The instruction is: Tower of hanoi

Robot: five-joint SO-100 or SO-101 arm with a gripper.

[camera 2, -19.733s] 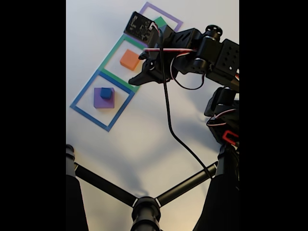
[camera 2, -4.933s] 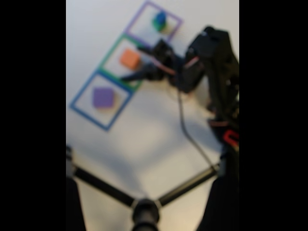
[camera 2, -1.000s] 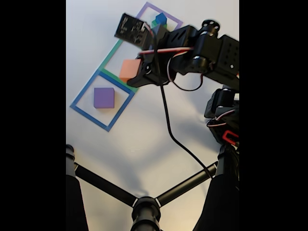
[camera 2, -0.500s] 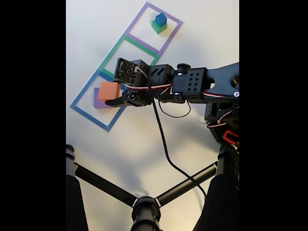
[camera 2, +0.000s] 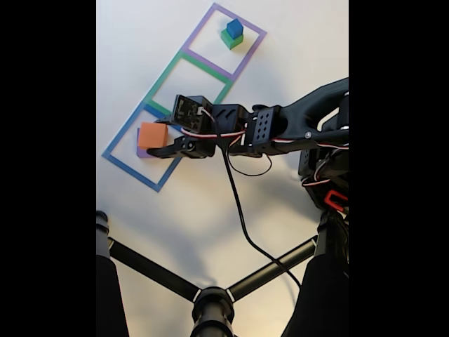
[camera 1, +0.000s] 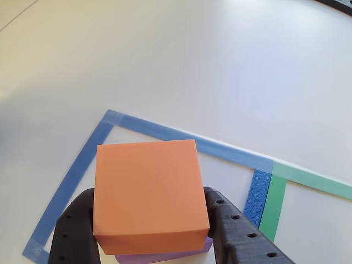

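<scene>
The orange cube is clamped between the gripper jaws on opposite flat faces, above the purple cube inside the blue square. It is probably light, rigid foam; contact below cannot be confirmed.

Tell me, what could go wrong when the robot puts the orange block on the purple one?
The orange block is clamped in the pincer right over the purple block, which barely peeks out below. If it is let go off-centre, it might sit crooked or slide off. Also, as the pincer opens, a finger could nudge the orange block sideways, or bump the purple block out of the blue square.
</scene>
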